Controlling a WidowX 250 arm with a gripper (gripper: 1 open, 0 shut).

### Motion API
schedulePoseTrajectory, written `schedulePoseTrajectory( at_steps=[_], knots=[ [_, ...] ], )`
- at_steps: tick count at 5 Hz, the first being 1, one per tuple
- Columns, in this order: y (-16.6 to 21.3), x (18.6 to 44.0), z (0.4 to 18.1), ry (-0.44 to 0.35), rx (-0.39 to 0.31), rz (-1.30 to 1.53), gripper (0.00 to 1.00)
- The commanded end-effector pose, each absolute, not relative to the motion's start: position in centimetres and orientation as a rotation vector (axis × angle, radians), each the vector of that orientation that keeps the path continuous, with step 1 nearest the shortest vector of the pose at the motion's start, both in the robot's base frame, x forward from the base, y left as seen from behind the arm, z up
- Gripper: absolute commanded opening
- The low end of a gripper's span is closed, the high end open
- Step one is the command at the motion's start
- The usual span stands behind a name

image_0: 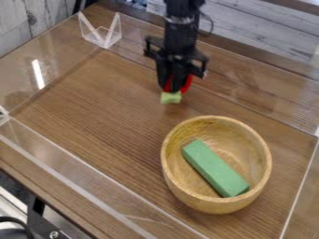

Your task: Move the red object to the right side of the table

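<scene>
My gripper (174,86) points straight down over the middle-back of the brown wood-grain table (88,131), shut on the red object (174,90). Only a sliver of its red body shows between the black fingers, while its pale green stub end pokes out below them, held just above the tabletop. The toy hangs a little beyond and to the left of the wooden bowl.
A round light wooden bowl (187,187) at the front right holds a green rectangular block (214,168). Low clear acrylic walls (75,191) edge the tabletop. A clear folded stand (97,30) sits at the back left.
</scene>
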State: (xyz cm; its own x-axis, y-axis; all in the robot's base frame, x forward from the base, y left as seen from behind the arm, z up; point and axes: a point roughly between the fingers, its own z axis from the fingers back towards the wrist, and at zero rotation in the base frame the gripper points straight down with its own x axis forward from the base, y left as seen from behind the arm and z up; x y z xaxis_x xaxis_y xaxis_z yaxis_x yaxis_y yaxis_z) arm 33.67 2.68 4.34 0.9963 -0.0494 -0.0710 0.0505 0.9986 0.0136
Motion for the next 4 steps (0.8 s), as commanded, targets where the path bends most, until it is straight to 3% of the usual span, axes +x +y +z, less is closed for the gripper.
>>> schedulePoseTrajectory(
  at_steps=[1,3,4],
  knots=[
    [1.0,35.2,4.2,0.027,0.036,-0.103,0.00],
    [0.3,37.5,5.0,0.031,0.058,-0.050,0.00],
    [0.7,37.9,4.8,0.038,0.064,0.025,1.00]
  ],
)
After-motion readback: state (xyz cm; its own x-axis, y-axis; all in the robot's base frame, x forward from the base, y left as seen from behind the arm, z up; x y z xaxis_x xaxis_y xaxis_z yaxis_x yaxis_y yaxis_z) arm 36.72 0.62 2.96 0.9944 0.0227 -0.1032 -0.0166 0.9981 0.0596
